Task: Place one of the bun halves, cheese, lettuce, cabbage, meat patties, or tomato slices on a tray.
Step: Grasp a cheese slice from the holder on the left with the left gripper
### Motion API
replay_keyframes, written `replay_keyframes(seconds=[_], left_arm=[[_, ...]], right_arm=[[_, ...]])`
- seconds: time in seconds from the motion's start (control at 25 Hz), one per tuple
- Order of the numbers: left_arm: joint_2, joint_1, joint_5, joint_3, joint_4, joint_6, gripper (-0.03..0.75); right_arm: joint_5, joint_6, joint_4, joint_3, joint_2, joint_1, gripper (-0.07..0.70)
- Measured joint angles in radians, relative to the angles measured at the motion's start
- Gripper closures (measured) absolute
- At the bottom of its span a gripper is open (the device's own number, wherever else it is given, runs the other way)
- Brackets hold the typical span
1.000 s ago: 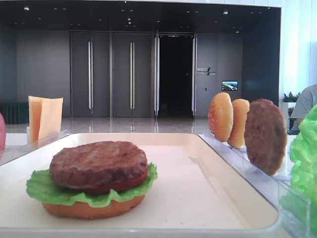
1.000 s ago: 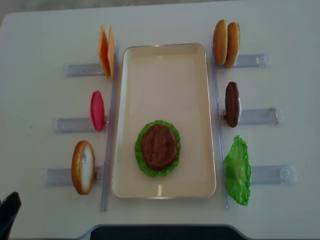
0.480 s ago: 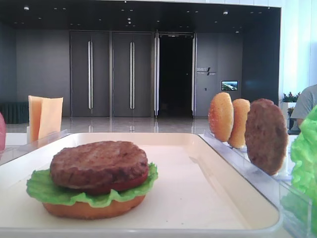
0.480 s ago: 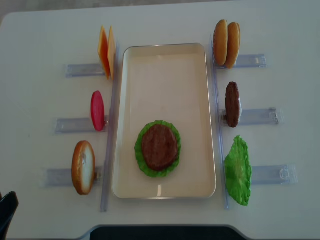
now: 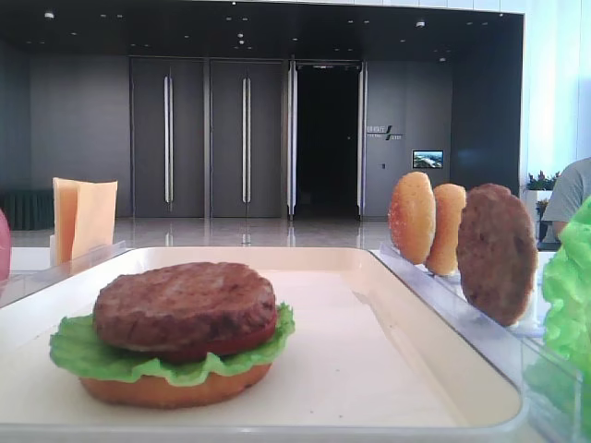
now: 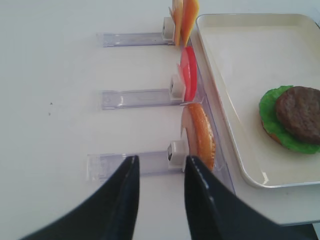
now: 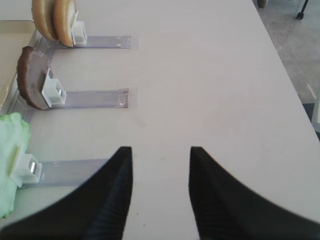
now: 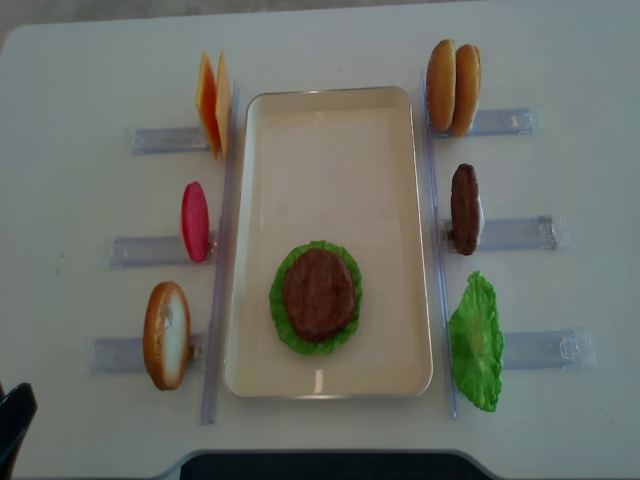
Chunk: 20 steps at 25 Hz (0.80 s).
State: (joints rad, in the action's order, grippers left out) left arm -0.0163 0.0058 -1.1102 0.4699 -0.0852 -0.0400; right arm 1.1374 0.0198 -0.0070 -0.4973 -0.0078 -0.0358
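Hovering well above the table near its front edge, the left gripper (image 6: 159, 200) has its black fingers parted with nothing between them; just ahead stands a golden domed bun half (image 6: 200, 136) upright in a clear plastic rack (image 6: 132, 164). The right gripper (image 7: 160, 192) likewise is spread and empty, well apart from the racks on its side.

Ingredients stand on edge in these racks, probably so fingers can close on their thin sides: a thin red tomato slice (image 8: 194, 221), pale orange cheese squares (image 8: 213, 101), two more bun halves (image 8: 452, 87), a dark-brown meat patty (image 8: 464, 208) and a frilly green lettuce leaf (image 8: 475, 341).

Between the rows lies the cream rectangular tray (image 8: 330, 130), already carrying a stack of bun, lettuce, tomato and patty (image 8: 318, 294).

The white table (image 8: 80, 60) sits in a hall with dark panelled doors (image 5: 208, 138).
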Motion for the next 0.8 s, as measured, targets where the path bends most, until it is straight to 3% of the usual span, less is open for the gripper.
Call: replay_keyframes(seconds=[0.2,0.4,0.64,0.8], left_arm=[[0.0,0.0,0.0,0.001,0.007,0.005,0.475],[0.019,0.0,-0.005,0.046,0.06,0.094,0.475],[0.162,0.0,0.003,0.122,0.068,0.133,0.437],[0.306,0.0,0.053,0.173,0.071,0.145,0.416]], right_arm=[[0.0,0.0,0.0,0.0,0.0,0.0,0.338],[0.0,0.0,0.0,0.0,0.0,0.0,0.338],[0.0,0.0,0.0,0.0,0.0,0.0,0.338],[0.0,0.0,0.0,0.0,0.0,0.0,0.338]])
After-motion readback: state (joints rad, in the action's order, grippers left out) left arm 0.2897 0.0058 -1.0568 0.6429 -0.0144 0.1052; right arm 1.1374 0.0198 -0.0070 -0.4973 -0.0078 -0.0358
